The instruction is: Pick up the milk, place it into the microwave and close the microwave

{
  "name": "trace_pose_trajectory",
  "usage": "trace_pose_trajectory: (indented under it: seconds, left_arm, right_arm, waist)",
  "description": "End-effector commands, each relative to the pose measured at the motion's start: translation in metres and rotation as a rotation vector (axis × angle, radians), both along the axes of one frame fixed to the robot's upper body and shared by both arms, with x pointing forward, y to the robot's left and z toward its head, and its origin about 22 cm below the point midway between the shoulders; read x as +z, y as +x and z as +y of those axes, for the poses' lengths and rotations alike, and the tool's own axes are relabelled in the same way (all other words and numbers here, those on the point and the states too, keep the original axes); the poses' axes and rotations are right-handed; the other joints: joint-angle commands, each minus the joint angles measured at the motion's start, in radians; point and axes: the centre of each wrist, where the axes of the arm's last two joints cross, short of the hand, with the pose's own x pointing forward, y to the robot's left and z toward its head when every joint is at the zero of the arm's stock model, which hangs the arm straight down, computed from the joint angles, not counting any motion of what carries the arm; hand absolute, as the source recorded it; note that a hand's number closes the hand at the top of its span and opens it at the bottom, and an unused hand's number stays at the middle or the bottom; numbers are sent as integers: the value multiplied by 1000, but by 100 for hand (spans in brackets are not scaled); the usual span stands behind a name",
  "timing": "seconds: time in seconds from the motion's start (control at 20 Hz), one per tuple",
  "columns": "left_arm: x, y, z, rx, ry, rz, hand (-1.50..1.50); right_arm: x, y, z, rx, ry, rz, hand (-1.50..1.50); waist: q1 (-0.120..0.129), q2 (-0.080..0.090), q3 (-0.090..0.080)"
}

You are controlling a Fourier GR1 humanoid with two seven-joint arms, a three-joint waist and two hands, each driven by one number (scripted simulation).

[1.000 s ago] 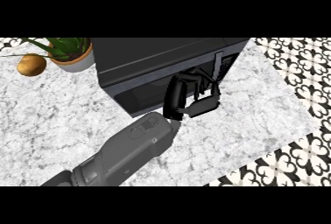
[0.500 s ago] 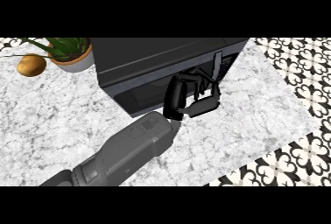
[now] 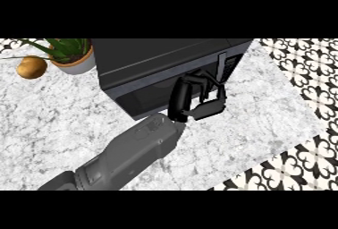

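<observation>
Fingers [image 3: 179,96] first: we see them curled over, bent down toward the palm, with nothing showing between them. They belong to the left hand [image 3: 206,109], which hangs right in front of the microwave [image 3: 152,62], low on its front face and toward its right end. From up here we cannot tell whether the hand touches that face or sits just off it. The grey forearm [image 3: 132,156] comes up from the lower left and crosses the marbled white worktop [image 3: 52,116] on a slant.

Now the containers. The microwave is a dark, boxy unit that fills the top middle of our view. Its front looks flush with the body, so the door reads as shut, and we get no look at what is inside. A narrow control panel [image 3: 224,65] with pale markings runs down the right end of the front, just above the hand. Over on the left, a pale round pot [image 3: 78,67] stands on the worktop close to the microwave's left side, and it holds a green leafy plant [image 3: 66,47]. Just beside the pot, on its left, lies a small golden-brown round thing [image 3: 31,67], and we cannot make out what it is.

And the milk? We cannot see it from here, so we can tell neither its place nor its look. Past the worktop's right edge, black-and-white patterned floor [image 3: 317,76] shows.
</observation>
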Motion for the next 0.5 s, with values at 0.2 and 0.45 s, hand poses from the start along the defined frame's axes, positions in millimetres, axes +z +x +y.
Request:
trace_pose_trajectory:
  seconds: [0.2,0.45]
  left_arm:
    - [-9,18,11,104,125,86,150]
    - [-24,16,19,161,150,149,150]
  right_arm:
    - [7,3,2,77,19,-8,-150]
    - [12,-1,0,83,21,-15,-150]
  waist:
    - [19,6,1]
    - [27,-4,-2]
